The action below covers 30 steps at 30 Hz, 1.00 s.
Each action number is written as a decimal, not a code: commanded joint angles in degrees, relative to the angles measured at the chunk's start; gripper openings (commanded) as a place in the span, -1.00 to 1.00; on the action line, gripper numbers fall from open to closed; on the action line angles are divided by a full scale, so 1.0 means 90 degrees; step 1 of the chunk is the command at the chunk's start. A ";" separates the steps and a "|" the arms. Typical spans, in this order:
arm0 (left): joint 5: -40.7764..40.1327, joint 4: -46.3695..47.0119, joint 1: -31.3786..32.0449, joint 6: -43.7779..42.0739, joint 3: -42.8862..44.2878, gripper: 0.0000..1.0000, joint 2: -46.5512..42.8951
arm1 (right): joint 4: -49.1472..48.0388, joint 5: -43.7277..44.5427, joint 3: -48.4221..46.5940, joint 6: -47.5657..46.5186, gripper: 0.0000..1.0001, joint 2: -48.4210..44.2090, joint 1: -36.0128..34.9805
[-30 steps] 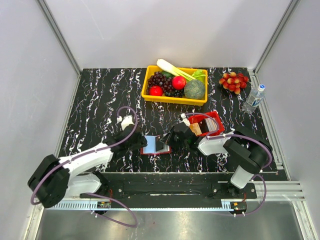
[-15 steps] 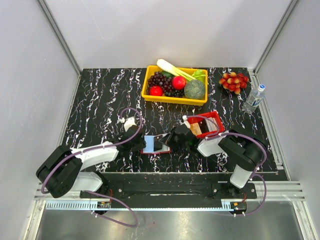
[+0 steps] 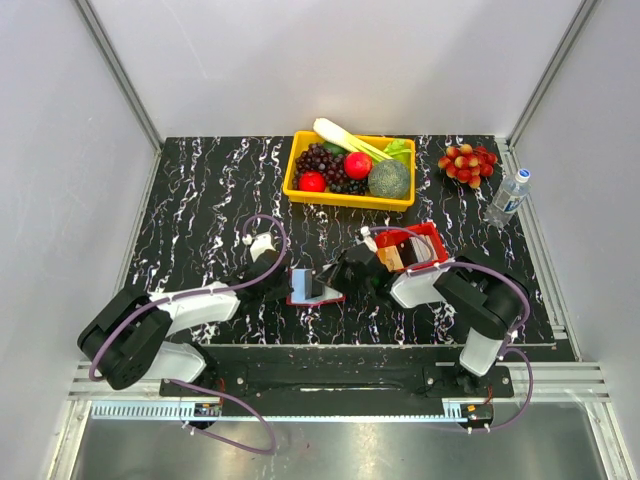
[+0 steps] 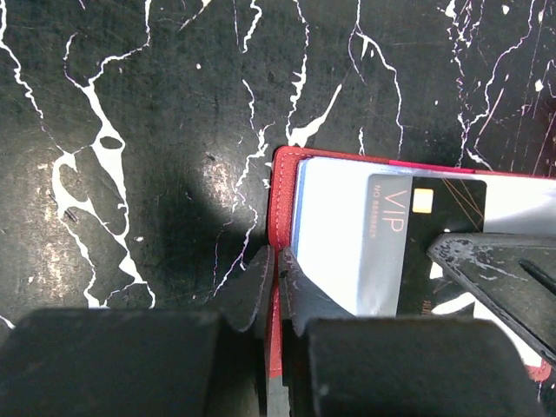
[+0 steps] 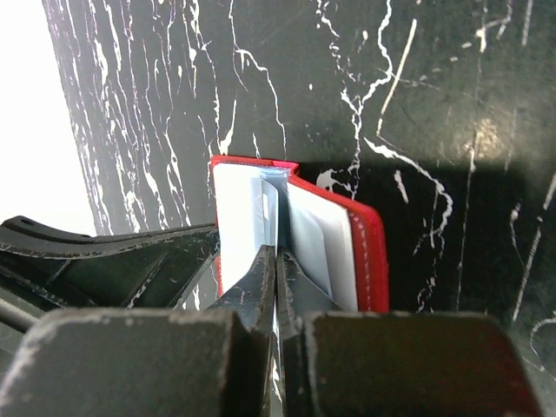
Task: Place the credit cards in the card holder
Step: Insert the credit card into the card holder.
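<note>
The card holder (image 3: 312, 290) lies open on the black marble table between my two grippers, dark red outside and pale inside. My left gripper (image 3: 284, 287) is shut on its left red cover edge (image 4: 287, 187), which is pinched between the jaws (image 4: 279, 265). My right gripper (image 3: 335, 281) is shut on a black credit card marked VIP (image 4: 430, 234). The card lies over the holder's pale inner face. In the right wrist view it shows edge-on between the jaws (image 5: 277, 261), pointing into the holder's fold (image 5: 369, 252). More credit cards, one tan (image 3: 390, 258), sit in the red tray (image 3: 432, 240).
A yellow basket (image 3: 300, 180) of fruit and vegetables stands at the back centre. A bunch of red fruit (image 3: 466, 161) and a water bottle (image 3: 508, 196) are at the back right. The red tray sits close behind my right wrist.
My left gripper moved right to the holder's left edge and closed on the red cover. My right gripper edged left with the card over the holder.
</note>
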<state>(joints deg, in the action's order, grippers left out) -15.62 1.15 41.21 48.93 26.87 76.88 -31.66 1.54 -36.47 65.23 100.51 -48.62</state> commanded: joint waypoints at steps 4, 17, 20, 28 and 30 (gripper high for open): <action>0.0446 -0.0469 0.0060 -0.0124 -0.0125 -0.92 0.0237 | 0.1271 -0.0151 -0.0625 -0.0685 -0.76 0.0405 0.0031; 0.0329 -0.0489 0.0050 -0.0153 0.0012 -1.00 0.0588 | 0.2248 0.0396 -0.0694 -0.1427 -0.16 -0.0504 0.0041; 0.0426 -0.0440 0.0060 -0.0163 0.0061 -1.00 0.0608 | 0.2239 0.0074 -0.0947 -0.1486 -0.31 -0.0222 0.0031; 0.0456 -0.0313 0.0060 -0.0173 -0.0017 -1.00 0.0481 | 0.2082 -0.0493 -0.1445 -0.1613 -0.31 0.0316 -0.0037; 0.0446 -0.0313 0.0050 -0.0163 -0.0027 -1.00 0.0452 | 0.2151 -0.0562 -0.1582 -0.1633 -0.31 0.0404 -0.0066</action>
<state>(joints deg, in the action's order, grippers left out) -14.70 3.51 41.34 48.42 28.51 79.88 -12.84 0.10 -47.07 52.23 101.36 -48.38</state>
